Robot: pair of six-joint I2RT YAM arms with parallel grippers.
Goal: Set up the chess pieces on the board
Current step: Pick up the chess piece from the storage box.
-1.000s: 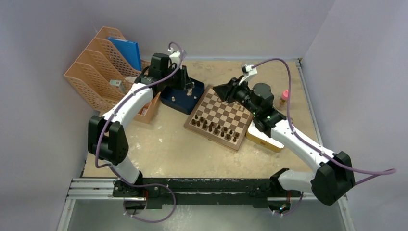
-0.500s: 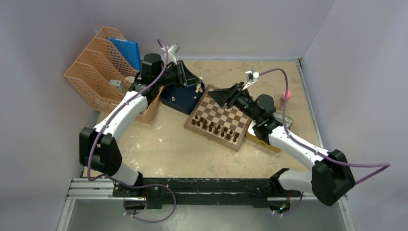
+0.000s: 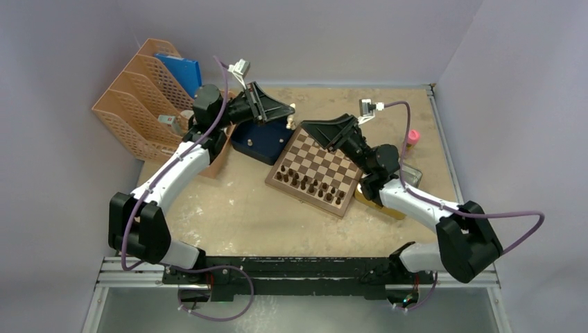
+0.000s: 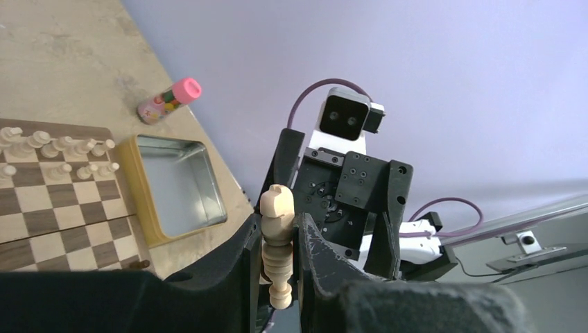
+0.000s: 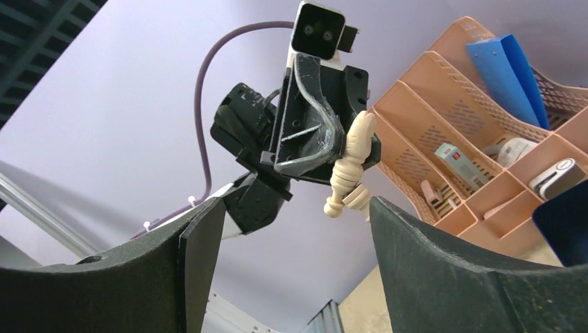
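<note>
My left gripper is shut on two light beige chess pieces, held in the air above the far left corner of the board. The pieces lie crosswise between the jaws and also show in the right wrist view. My right gripper is open and empty. It is raised over the board's far corner, facing the left gripper with a small gap between them; its jaws stand wide apart. Dark pieces line the board's near rows. Light pieces stand along the board's far side.
A dark blue tray sits left of the board, under the left gripper. A yellow-rimmed tin lies at the board's right side, with a pink-capped bottle behind it. Orange file racks stand at the back left.
My left gripper rose out of the blue tray with the beige pieces and swung right. My right gripper tilted up and reached left toward it.
</note>
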